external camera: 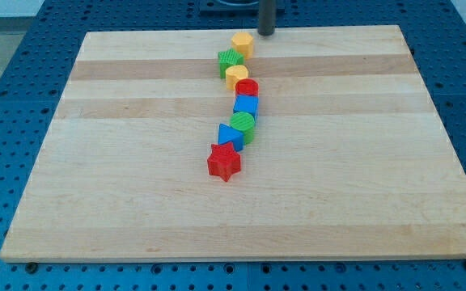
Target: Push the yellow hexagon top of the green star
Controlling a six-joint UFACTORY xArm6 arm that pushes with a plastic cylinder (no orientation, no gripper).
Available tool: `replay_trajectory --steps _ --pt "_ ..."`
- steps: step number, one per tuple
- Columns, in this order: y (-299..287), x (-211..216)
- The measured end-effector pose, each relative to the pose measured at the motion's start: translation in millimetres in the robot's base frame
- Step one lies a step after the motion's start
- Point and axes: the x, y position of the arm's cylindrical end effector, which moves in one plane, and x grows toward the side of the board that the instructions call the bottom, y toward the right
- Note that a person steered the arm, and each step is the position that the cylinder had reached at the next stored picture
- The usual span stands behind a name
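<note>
The yellow hexagon [243, 43] sits near the board's top edge, at the upper end of a chain of blocks. The green star [230, 61] lies just below and slightly left of it, touching or nearly touching. My tip [266, 34] stands just to the upper right of the yellow hexagon, a small gap away, at the board's top edge. The rod above it runs out of the view's top.
Below the green star the chain runs down: a rounded yellow block [236, 77], a red cylinder [247, 87], a blue cube [246, 105], a green cylinder [243, 125], a blue triangle [228, 135] and a red star [224, 162]. The wooden board [95, 162] lies on a blue perforated table.
</note>
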Motion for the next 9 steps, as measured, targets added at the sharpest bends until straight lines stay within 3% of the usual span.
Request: replay_trajectory --steps 2,4,5,9 --pt "-22.8 18.1" --pt "26.4 13.3" --pt "23.3 24.3" --pt "-50.6 24.4"
